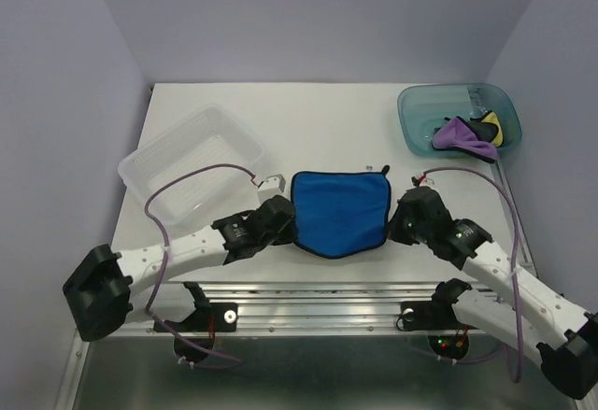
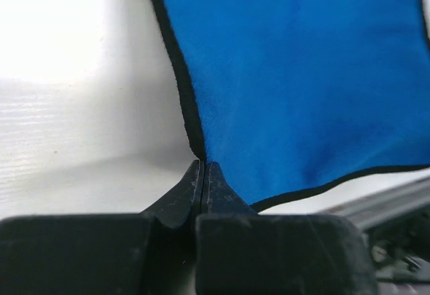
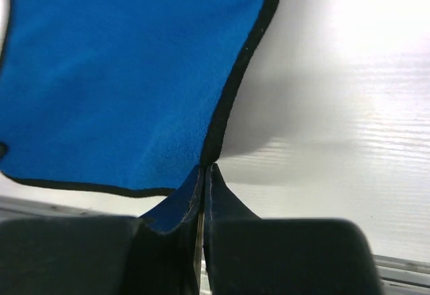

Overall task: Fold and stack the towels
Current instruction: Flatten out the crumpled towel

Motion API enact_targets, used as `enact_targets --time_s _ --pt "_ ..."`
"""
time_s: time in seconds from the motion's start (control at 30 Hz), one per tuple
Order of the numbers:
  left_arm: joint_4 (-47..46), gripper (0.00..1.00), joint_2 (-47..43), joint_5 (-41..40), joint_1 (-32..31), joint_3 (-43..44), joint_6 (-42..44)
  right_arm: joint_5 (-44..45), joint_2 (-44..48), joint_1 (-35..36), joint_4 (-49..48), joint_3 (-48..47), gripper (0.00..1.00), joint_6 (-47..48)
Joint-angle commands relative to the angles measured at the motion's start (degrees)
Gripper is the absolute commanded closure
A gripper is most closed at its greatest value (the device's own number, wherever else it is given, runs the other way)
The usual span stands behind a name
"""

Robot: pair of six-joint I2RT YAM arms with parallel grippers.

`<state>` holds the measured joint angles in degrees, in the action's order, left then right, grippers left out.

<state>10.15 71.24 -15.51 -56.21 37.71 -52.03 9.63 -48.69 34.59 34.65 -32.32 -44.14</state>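
The left end effector (image 2: 203, 173) and right end effector (image 3: 204, 174) each pinch tight 1 near corner of the blue towel (image 1: 338, 212) on the table (image 1: 327, 116).

The top camera looks down from above and behind my bases, far enough to take in the whole desk (image 1: 327, 120). The wrist cameras sit just behind my left pincer (image 2: 203, 177) and right pincer (image 3: 203, 177), facing forward, very near (cloth fills much of each view). All three share the blue towel (image 1: 339, 212).
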Motion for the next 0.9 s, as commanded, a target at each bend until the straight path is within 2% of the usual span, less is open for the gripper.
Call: enact_targets --time_s 0.0,0.3,0.43,0.63,0.77,0.87 --pt "-0.6 1.0 -11.0 0.9 -0.5 0.3 4.6 -2.5 5.2 0.4 4.1 -8.5 0.99 2.8" --pt "4.3 1.0 -31.8 8.6 -0.6 5.0 5.5 -5.8 15.4 0.3 14.0 -21.2 0.99 4.0" --pt "4.3 1.0 -34.4 12.0 -0.6 6.8 3.8 -9.4 18.6 0.3 14.4 -23.4 0.99 3.5" --pt "6.0 1.0 -31.6 7.3 -0.6 9.8 1.3 -4.3 17.8 0.3 14.5 -24.4 0.99 3.6" --pt "7.3 1.0 -25.0 -3.7 -0.5 10.9 -2.6 6.9 14.6 0.3 10.4 -21.0 0.99 2.9" --pt "6.8 1.0 -17.2 -7.6 1.4 13.0 -3.5 16.0 10.5 0.4 5.0 -17.4 0.99 2.0"
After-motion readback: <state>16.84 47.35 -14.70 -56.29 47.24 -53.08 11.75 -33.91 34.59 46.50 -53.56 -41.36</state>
